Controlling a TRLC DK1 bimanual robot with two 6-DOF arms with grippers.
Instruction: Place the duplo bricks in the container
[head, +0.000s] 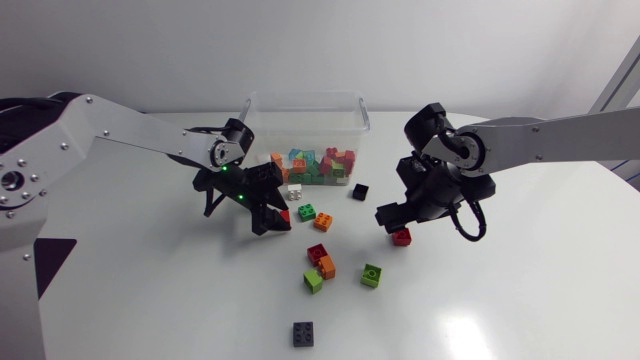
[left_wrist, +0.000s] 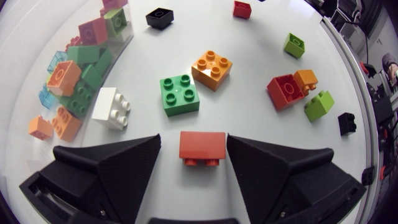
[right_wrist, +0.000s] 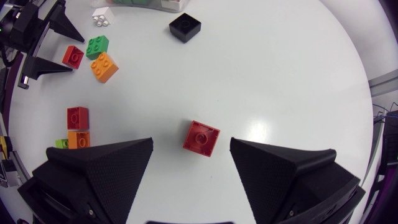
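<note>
1. The oblong red brick (left_wrist: 202, 147) lies tipped on its side on the table (left_wrist: 249, 37). Its studs face back toward the left hand (left_wrist: 194, 149), and its long axis runs from finger to finger.
2. The left hand is open and grips nothing. A clear gap separates the brick from one finger, and the brick sits just beside the other.
3. The right hand (right_wrist: 191, 152) is spread wide and holds nothing. The square red brick (right_wrist: 201, 138) sits upside down between its fingers, corners toward them, touching neither.
4. The container (head: 305, 120) stands at the table's back, behind both hands, with many bricks inside.
</note>
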